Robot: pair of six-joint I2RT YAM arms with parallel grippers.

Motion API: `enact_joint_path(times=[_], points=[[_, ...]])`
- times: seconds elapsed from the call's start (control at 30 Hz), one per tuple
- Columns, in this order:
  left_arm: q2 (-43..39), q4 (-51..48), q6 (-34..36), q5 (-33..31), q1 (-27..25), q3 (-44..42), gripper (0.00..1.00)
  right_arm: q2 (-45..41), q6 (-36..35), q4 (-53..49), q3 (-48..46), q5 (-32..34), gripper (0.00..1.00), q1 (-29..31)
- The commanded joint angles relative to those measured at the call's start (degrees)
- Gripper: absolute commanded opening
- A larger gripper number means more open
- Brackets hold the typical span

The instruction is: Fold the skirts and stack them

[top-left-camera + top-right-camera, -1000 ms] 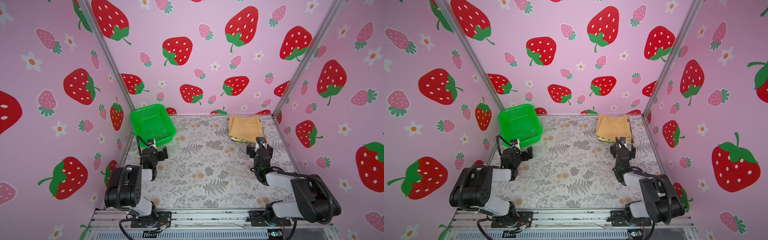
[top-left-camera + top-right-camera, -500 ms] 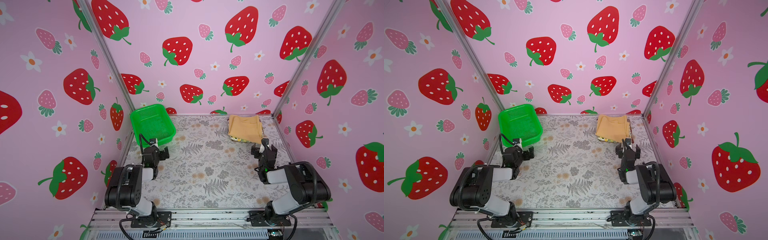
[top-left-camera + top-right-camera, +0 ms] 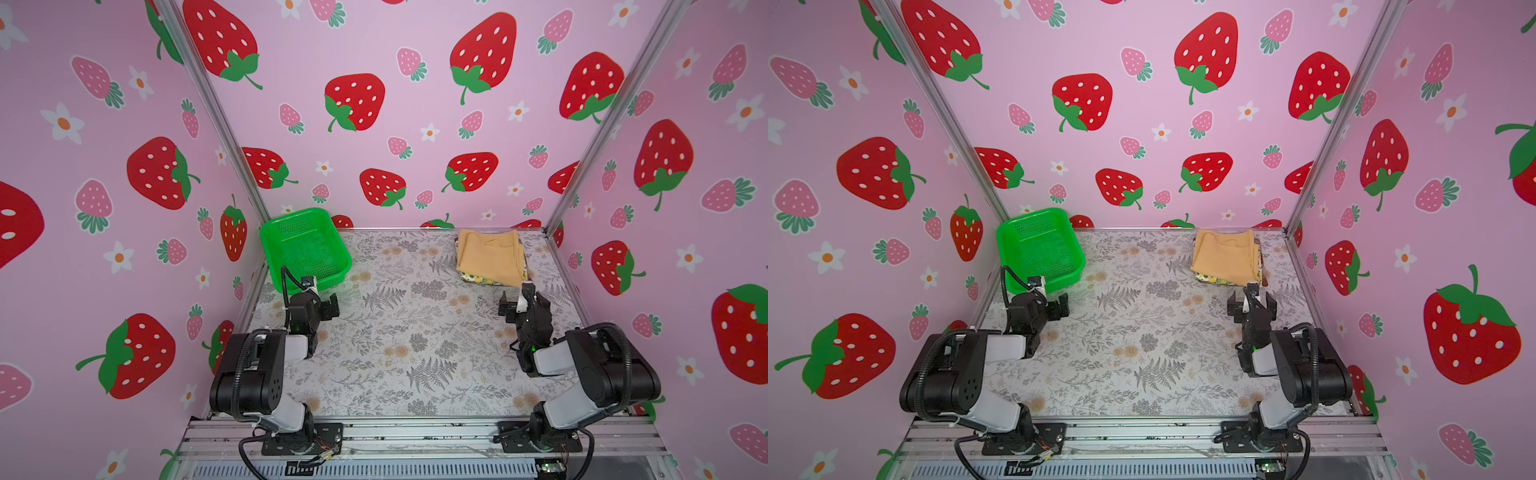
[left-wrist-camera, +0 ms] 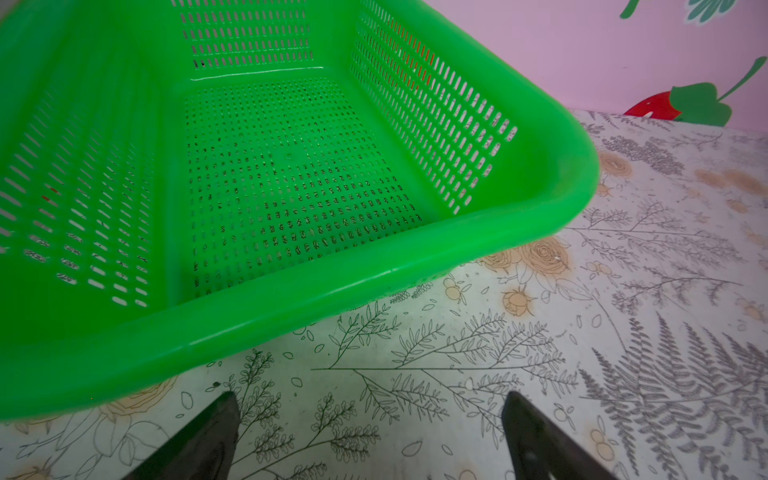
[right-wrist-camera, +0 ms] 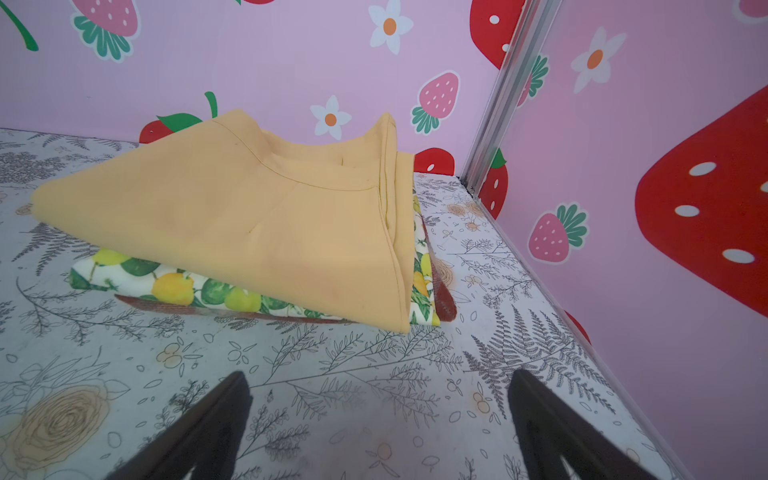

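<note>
Piled far right on the worktop (image 3: 415,332): mustard skirt (image 5: 232,224) on top, lemon skirt (image 5: 174,286) under, plaid skirt (image 5: 446,307) lowest. Soft, light, floppy; best pinched at a folded edge. Walls close by; open room in the middle. Left end effector (image 4: 370,399) and right end effector (image 5: 380,374) spread wide, empty.

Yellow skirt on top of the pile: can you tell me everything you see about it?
The mustard-yellow skirt is plain, soft cloth with stitched seams, folded flat into layers. It lies on top of the lemon-print skirt, covering most of it, in the far right corner of the table.
</note>
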Motion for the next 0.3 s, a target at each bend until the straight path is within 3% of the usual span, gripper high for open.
enact_joint_path(times=[0.0, 0.27], points=[[0.0, 0.3, 1.5, 1.2, -0.1, 1.8, 0.99, -0.1, 0.3, 1.3, 0.8, -0.6, 1.00, -0.2], [-0.1, 0.1, 1.4, 1.2, 0.0, 1.9, 0.99, -0.1, 0.9, -1.3, 2.0, -4.7, 1.00, -2.0]])
